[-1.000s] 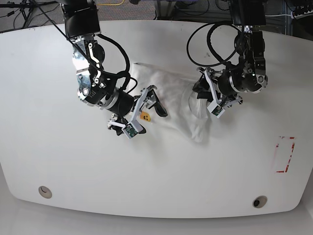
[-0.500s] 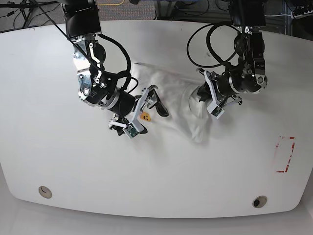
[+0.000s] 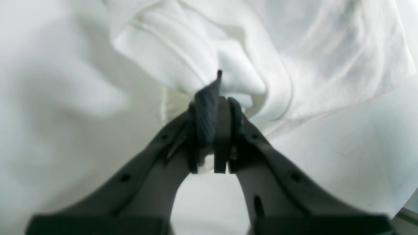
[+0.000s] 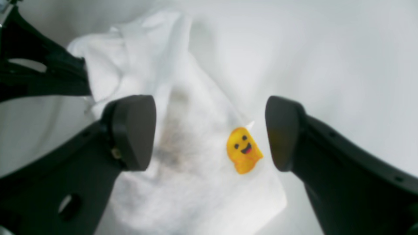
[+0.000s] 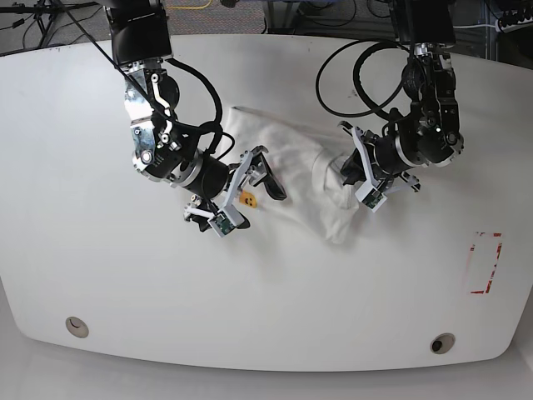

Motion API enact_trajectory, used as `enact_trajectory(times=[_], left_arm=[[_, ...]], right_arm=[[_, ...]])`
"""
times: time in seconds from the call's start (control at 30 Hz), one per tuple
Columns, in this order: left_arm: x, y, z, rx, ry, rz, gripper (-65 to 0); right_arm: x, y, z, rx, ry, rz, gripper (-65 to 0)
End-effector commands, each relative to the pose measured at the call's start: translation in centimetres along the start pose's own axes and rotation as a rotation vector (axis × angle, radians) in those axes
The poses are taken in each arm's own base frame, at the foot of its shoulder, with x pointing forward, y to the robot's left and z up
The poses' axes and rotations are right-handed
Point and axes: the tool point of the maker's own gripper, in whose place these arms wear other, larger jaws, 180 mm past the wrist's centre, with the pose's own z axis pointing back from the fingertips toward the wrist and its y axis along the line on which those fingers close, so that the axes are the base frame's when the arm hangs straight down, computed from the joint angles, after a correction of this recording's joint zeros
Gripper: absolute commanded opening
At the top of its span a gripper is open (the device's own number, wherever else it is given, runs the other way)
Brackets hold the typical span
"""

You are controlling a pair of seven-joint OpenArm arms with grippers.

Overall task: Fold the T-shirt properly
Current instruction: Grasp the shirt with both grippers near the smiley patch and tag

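Observation:
The white T-shirt lies crumpled in the middle of the white table. My left gripper is at the shirt's right side. In the left wrist view it is shut on a bunched fold of the T-shirt. My right gripper is over the shirt's left edge. In the right wrist view it stands open above the T-shirt, with a small yellow smiling-face print between its fingers. The shirt's large print is hidden.
A red-outlined rectangle is marked on the table at the right. Two round holes sit near the front edge. Cables loop behind the left arm at the back.
My left gripper has shut on a fold of the T-shirt and shifted slightly toward the front, drawing the cloth's right side together. The right gripper has stayed open in place.

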Motion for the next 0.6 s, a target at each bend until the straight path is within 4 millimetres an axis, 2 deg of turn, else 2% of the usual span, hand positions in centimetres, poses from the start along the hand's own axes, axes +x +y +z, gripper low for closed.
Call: enact_trajectory(times=[0.0, 0.23, 0.4, 0.57], left_arm=[[1.5, 0.3, 0.9, 0.021, -0.033, -0.030, -60.1], [1.0, 1.5, 2.2, 0.070, 0.002, -0.027, -60.1], [0.7, 1.8, 2.4, 0.079, 0.017, -0.021, -60.1], [-0.7, 2.0, 2.6, 0.083, 0.056, -0.026, -59.9]], right_arm=[[2.0, -0.3, 0.2, -0.001, -0.058, 0.021, -16.2], [2.0, -0.3, 0.2, -0.001, -0.059, 0.022, -16.2], [2.0, -0.3, 0.2, 0.000, -0.060, 0.021, -16.2], [2.0, -0.3, 0.2, 0.001, -0.059, 0.019, -16.2]])
